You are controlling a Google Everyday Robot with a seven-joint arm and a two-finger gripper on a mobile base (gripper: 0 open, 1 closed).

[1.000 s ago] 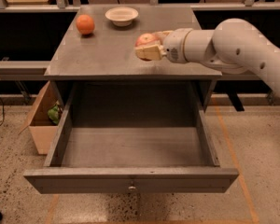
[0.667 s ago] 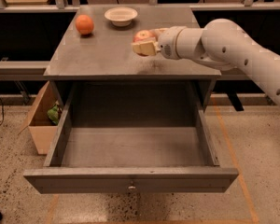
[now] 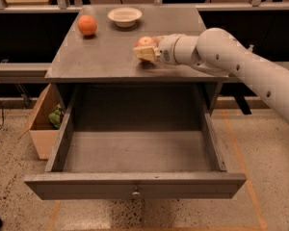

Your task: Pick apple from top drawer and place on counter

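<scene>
The apple, red with a pale patch, is being released from my gripper onto the counter, right of its middle. The gripper's cream fingers are opening around the apple from its near side, and the white arm reaches in from the right. The top drawer stands pulled fully open below the counter, with nothing inside it. Its small metal knob shows on the front panel.
An orange fruit sits at the counter's back left. A white bowl sits at the back middle. A cardboard box with something green in it stands on the floor to the left of the drawer.
The gripper has carried the apple a little to the left and farther back over the counter. The drawer, orange fruit and bowl have not moved.
</scene>
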